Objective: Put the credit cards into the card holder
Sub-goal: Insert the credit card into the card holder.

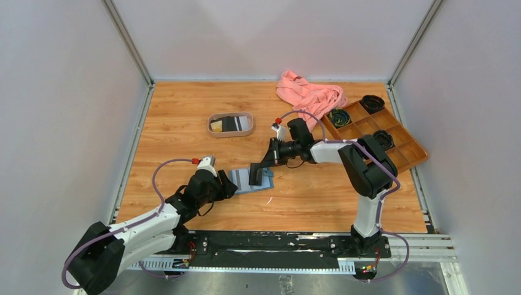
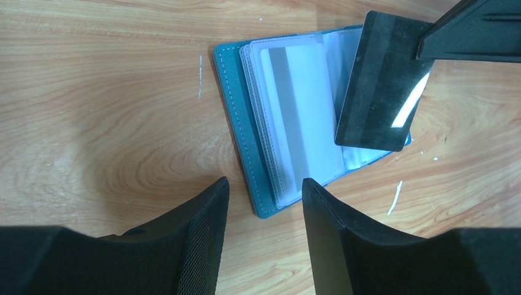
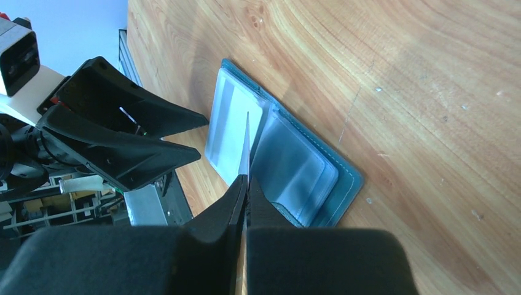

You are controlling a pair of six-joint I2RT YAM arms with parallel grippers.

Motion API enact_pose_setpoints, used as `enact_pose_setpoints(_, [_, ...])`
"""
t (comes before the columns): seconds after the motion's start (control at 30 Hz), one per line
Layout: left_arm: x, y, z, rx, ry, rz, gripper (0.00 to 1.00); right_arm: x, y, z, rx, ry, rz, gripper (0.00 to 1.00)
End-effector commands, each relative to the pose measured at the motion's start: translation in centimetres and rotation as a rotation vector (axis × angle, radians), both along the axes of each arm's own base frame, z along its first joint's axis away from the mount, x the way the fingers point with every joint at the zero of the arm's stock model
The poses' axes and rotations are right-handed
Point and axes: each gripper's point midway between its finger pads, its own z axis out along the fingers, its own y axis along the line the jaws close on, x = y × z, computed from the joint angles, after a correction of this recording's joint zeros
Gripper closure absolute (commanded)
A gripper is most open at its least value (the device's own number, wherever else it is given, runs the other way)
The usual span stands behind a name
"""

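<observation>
Presently locates the card holder [image 1: 260, 180] on the worktop [image 1: 184, 110], left of centre and toward the near edge, lying open with clear sleeves [image 2: 287, 181] up and a pale card [image 2: 301, 110] already seated in one of them. Records the right gripper [image 3: 244, 184] clamped tight on a black card [image 2: 375, 86], held tilted just above the sleeves on the side toward the worktop's right edge. Records the left gripper [image 2: 264, 184] with jaws parted, gripping nothing, poised just beside the holder on the side toward the worktop's left edge; cannot confirm contact with the cover. Notes further cards [image 1: 224, 125] in the oval tray [image 1: 209, 126] toward the far edge, well apart.

Judges the hazards as follows.

- Nothing pinning the holder: risk of sliding or swivelling across the worktop under a push from the card edge.
- Risk of missing a sleeve mouth, owing to thin, limp plastic and an edge-on approach; likely result a card driven between sleeves or against the fold.
- Risk of buckling a sleeve or lifting the loose leaves through too steep an angle.
- Risk of collision between the two grippers, given close quarters over the holder.
- Risk of dislodging the seated pale card through a clumsy clamp by the left jaws.

Recommends a firm hold on the cover ahead of any insertion.
</observation>
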Motion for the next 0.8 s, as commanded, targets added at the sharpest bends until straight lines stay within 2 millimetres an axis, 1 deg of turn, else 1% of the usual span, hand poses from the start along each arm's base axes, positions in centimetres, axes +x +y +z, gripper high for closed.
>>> enact_pose_setpoints(0.0, [-0.4, 0.7, -1.3, 0.029, 0.027, 0.016, 0.47, -0.5, 0.2, -1.5, -0.053, 0.019, 0.015, 1.0])
enact_pose_setpoints(0.23, [-0.6, 0.7, -2.0, 0.052, 0.056, 0.0, 0.51, -0.8, 0.3, -2.3, -0.087, 0.031, 0.033, 1.0])
enact_pose_setpoints(0.43, [-0.8, 0.7, -2.6, 0.066, 0.08, -0.007, 0.58, -1.2, 0.6, -3.1, -0.109, 0.044, 0.059, 1.0])
enact_pose_setpoints(0.77, [-0.9, 0.5, -3.2, 0.08, 0.101, -0.022, 0.6, -1.6, 1.1, -3.6, -0.106, 0.062, 0.091, 1.0])
